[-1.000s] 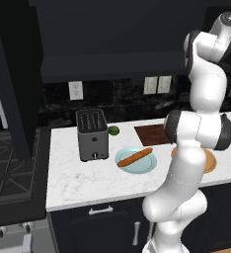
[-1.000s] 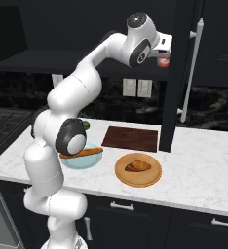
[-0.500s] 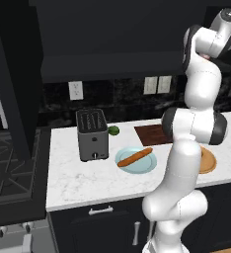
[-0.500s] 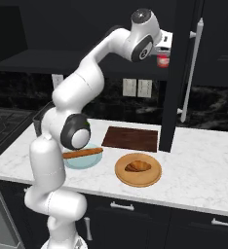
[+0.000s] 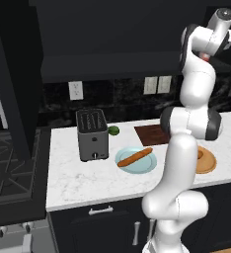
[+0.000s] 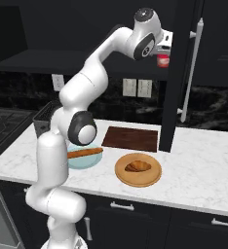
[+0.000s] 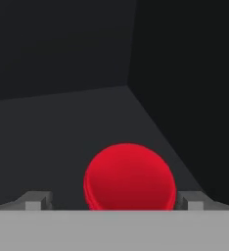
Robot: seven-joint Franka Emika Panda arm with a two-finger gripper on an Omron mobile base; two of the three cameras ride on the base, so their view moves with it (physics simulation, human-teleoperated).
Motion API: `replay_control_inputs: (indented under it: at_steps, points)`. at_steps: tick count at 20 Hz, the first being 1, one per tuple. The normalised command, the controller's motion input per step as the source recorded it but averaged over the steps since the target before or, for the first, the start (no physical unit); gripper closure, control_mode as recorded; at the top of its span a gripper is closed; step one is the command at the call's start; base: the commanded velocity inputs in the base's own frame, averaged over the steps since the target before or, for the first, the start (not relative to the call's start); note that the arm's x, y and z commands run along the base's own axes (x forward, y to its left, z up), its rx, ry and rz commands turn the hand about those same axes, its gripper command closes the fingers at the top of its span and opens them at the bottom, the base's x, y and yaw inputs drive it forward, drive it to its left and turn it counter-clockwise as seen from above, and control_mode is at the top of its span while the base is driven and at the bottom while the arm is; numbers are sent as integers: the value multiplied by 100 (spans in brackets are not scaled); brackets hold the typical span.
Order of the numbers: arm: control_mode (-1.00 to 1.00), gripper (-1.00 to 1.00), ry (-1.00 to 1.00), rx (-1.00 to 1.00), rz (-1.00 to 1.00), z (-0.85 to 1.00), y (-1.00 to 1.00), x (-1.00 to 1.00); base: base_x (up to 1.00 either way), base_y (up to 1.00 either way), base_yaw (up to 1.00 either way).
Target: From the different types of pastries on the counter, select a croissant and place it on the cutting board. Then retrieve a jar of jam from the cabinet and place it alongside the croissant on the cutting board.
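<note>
We note the arm stretched high, the hand raised to the level of the black upper cabinet and pointing into it. In the hand view the two fingertips stand wide apart, one on each side of the jar of jam; the jar fills the gap between them, but we see a sliver of dark shelf between jar and each tip, so we log the hand as spread wide and not gripping. The jar stands on the dark cabinet shelf, near the inner corner where two dark walls meet. From the right base view the jar shows red, directly under the hand, beside the dark vertical cabinet edge.

Down on the bench, the white marble carries, from the right base view: the dark brown cutting board, bare, towards the back wall; just in front of it a round light-wood plate with the croissant lying on it; to the left a pale blue plate with the long orange-brown stick pastry lying across it. The left base view adds a dark toaster left of the blue plate, and a small green lime just beside the toaster's far end. Croissant and board are apart, not touching.
</note>
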Motion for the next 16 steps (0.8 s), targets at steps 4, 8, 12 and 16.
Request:
replay_control_inputs:
  at_steps: [4, 8, 12, 16]
  points:
    - [-100, -100, 1, 3, 3, -1, -28, 10, 0, 0, 0]
    - [-100, -100, 2, 3, 2, -2, -17, 13, 0, 0, 0]
    - [-100, -100, 2, 4, 0, -13, 1, 0, 0, 0, 0]
    - [-100, 100, 9, 6, 0, -26, 4, 0, 0, 0, 0]
